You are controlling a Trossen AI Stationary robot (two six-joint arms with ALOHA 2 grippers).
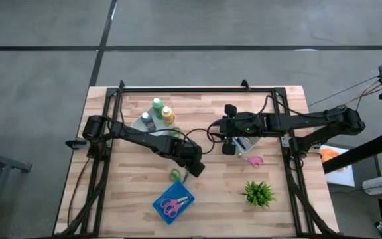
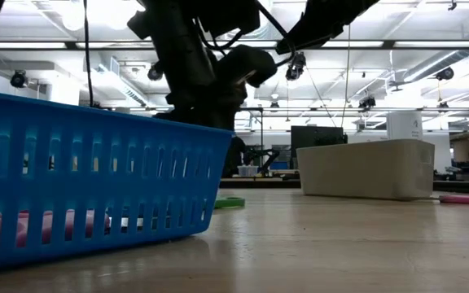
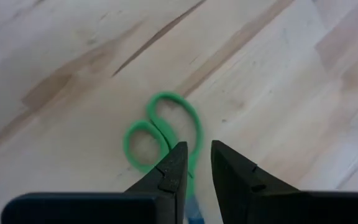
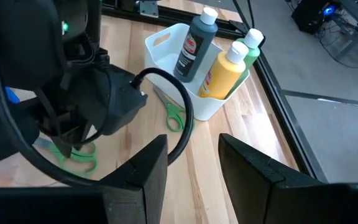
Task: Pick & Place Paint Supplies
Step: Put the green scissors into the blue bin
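Observation:
Three squeeze bottles stand upright in a white bin (image 4: 211, 106): dark grey (image 4: 196, 40), yellow-orange (image 4: 224, 68) and green (image 4: 252, 42). In the high view the bin (image 1: 140, 123) sits toward the far left of the table. My left gripper (image 3: 196, 158), open by a narrow gap, hovers over the handles of green scissors (image 3: 160, 127) lying flat on the wood (image 1: 176, 174). My right gripper (image 4: 193, 155) is open and empty above the table's middle (image 1: 227, 141). Something white and blue (image 1: 243, 143), perhaps brushes, shows partly under the right arm.
A blue basket (image 1: 173, 202) with pink scissors inside stands near the front edge. A second pair of green scissors (image 4: 173, 113) lies beside the bin. Pink scissors (image 1: 254, 160) and a small potted plant (image 1: 258, 192) are on the right. Black frame rails border the table.

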